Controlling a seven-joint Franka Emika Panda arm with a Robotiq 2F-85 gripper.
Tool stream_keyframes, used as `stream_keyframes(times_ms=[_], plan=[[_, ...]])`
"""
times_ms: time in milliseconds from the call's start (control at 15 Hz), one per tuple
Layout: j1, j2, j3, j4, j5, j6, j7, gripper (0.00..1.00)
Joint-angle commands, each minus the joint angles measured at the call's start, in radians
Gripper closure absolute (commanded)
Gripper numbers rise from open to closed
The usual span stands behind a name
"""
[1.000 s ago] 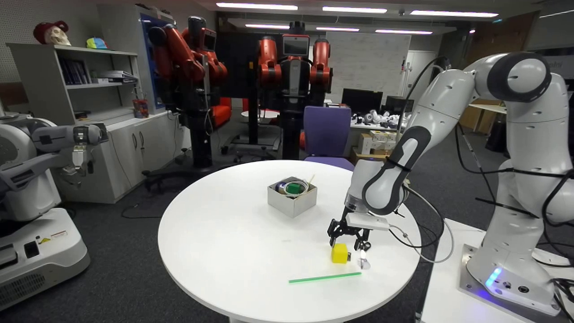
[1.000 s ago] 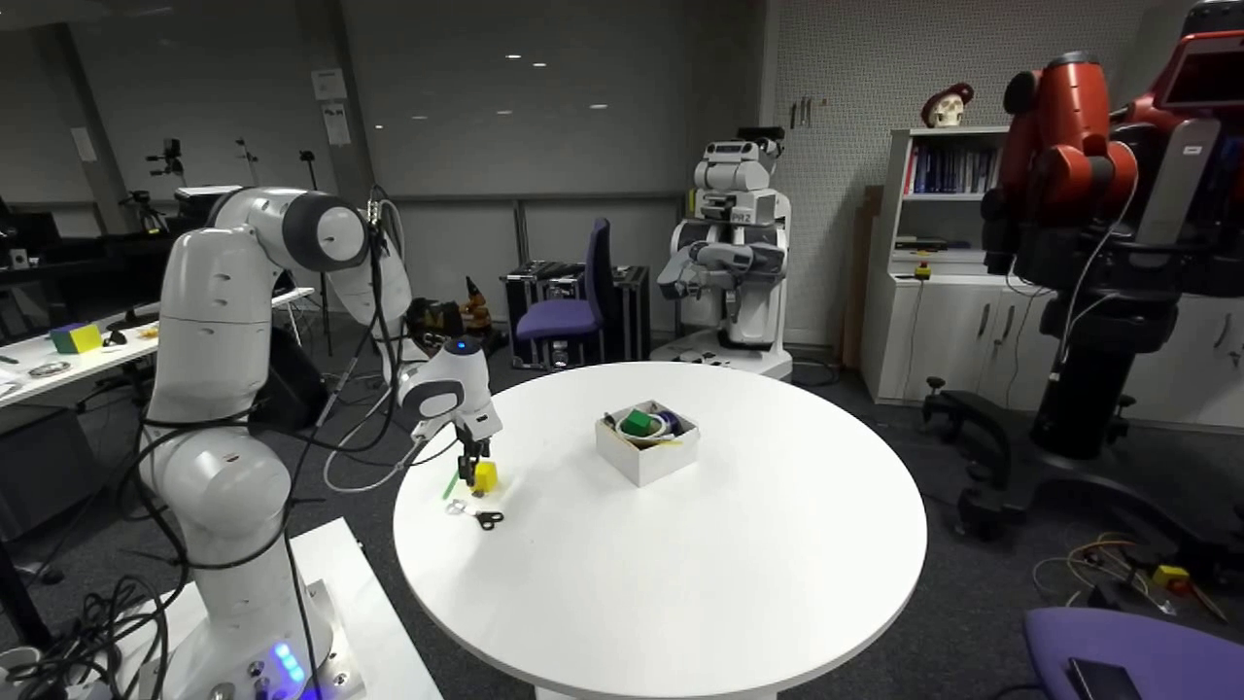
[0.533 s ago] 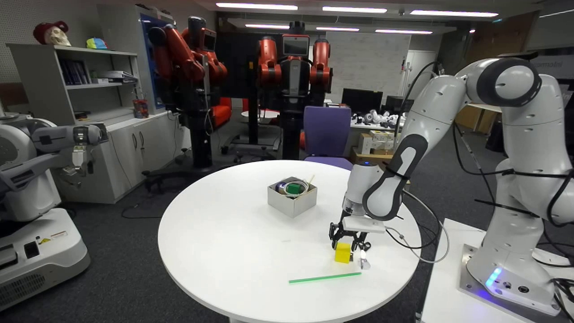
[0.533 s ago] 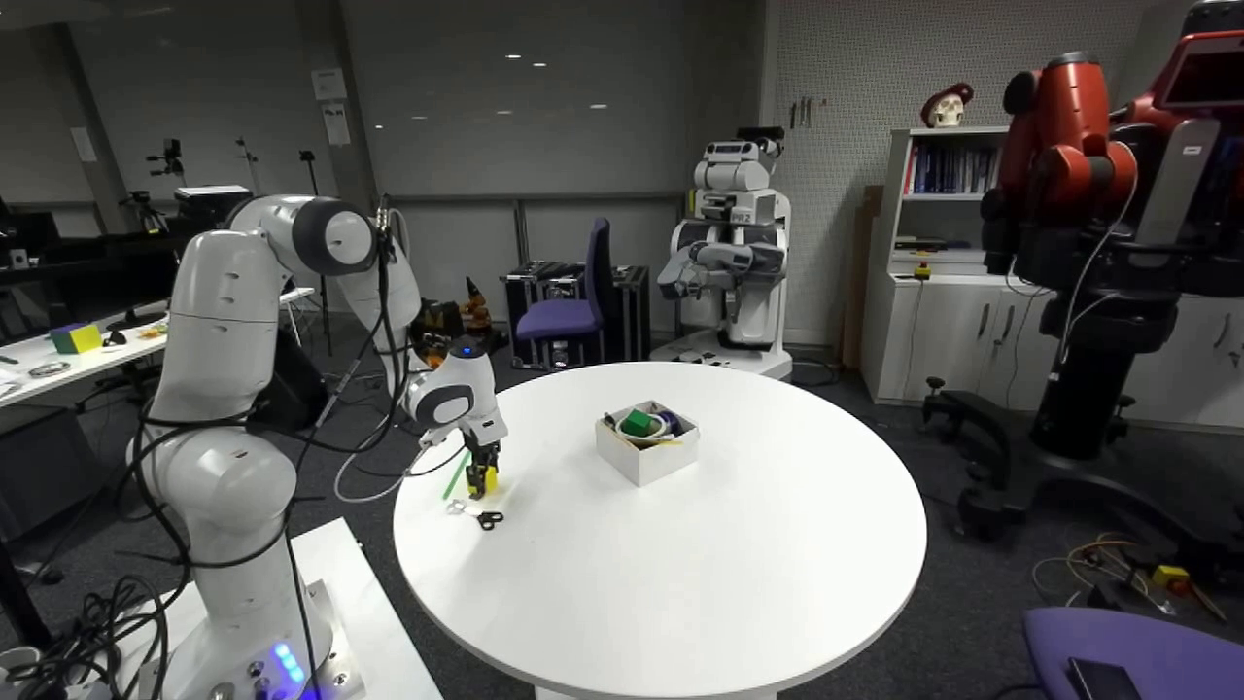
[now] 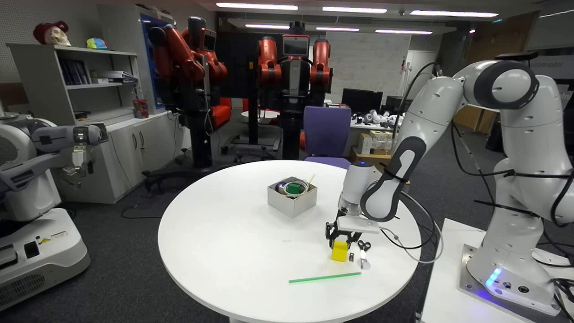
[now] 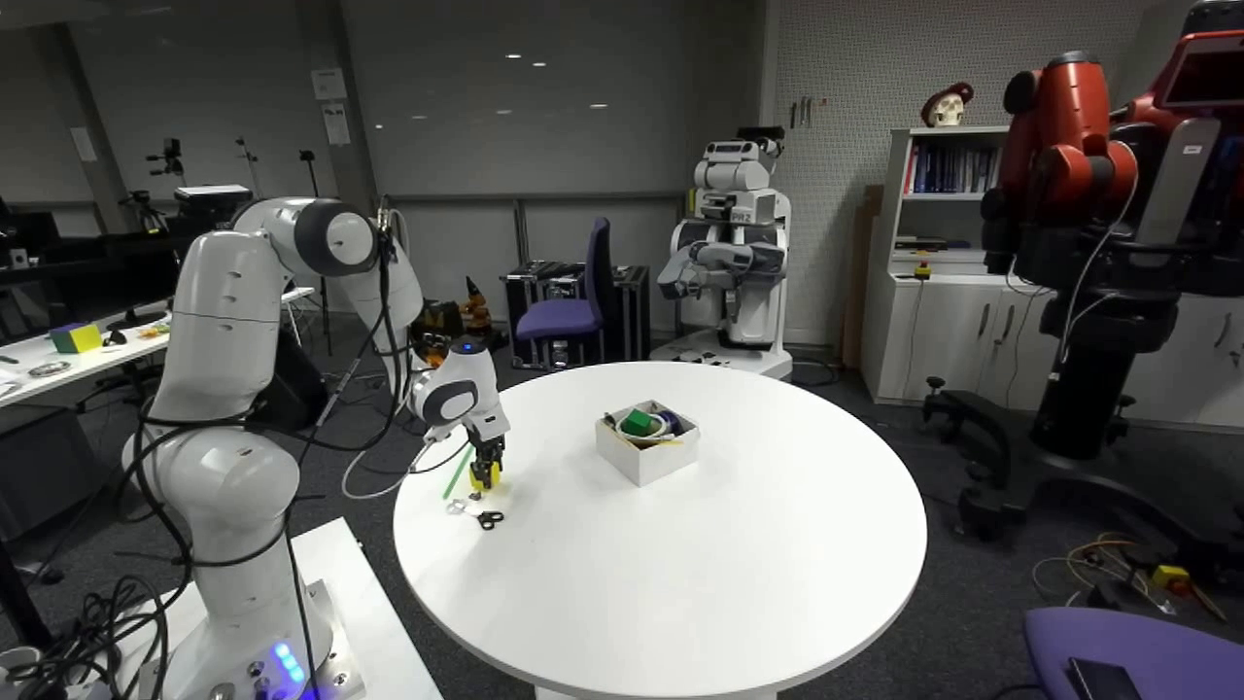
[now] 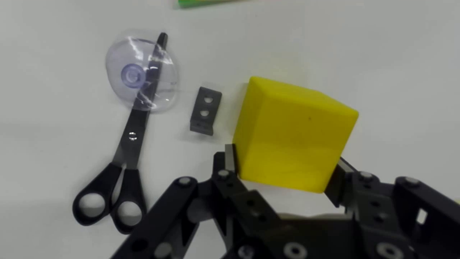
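My gripper (image 7: 285, 169) is shut on a yellow cube (image 7: 294, 133), its dark pads touching two opposite sides near the cube's closer end. The cube looks slightly tilted; whether it clears the table cannot be told. In both exterior views the cube (image 5: 339, 252) sits directly under the gripper (image 6: 486, 472). Left of it in the wrist view lies a small dark bracket (image 7: 205, 111) with two holes. Farther left are black-handled scissors (image 7: 132, 144), with a clear suction cup (image 7: 133, 75) over their blades. A green strip (image 7: 196, 3) shows at the top edge.
A white open box (image 5: 291, 205) on the round white table (image 5: 224, 251) holds a green block (image 6: 637, 423), a coiled cable and other items. The green strip (image 5: 325, 277) lies near the cube. A purple chair (image 5: 327, 130) stands behind the table.
The jaws have come together onto the cube. The cube has shifted a little and tilted, and the bracket now shows apart from it. The arm has moved slightly.
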Motion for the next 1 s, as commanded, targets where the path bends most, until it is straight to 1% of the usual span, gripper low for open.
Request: stream_keyframes(times_ms=[0,133,267,400,533,733,800,933], plan=[[0.007,-0.025,-0.014,0.007,-0.027,-0.012,0.043,0.67],[-0.013,-0.056,-0.010,0.007,-0.019,-0.017,0.041,0.67],[-0.007,-0.081,-0.050,0.016,-0.036,-0.005,0.063,0.67],[0.018,-0.090,-0.126,0.044,-0.088,0.001,0.103,0.67],[0.030,-0.088,-0.198,0.093,-0.165,-0.008,0.158,0.67],[0.030,-0.076,-0.281,0.182,-0.268,-0.020,0.230,0.67],[0.059,-0.067,-0.326,0.209,-0.276,-0.018,0.240,0.67],[0.109,-0.028,-0.416,0.274,-0.355,0.000,0.299,0.67]])
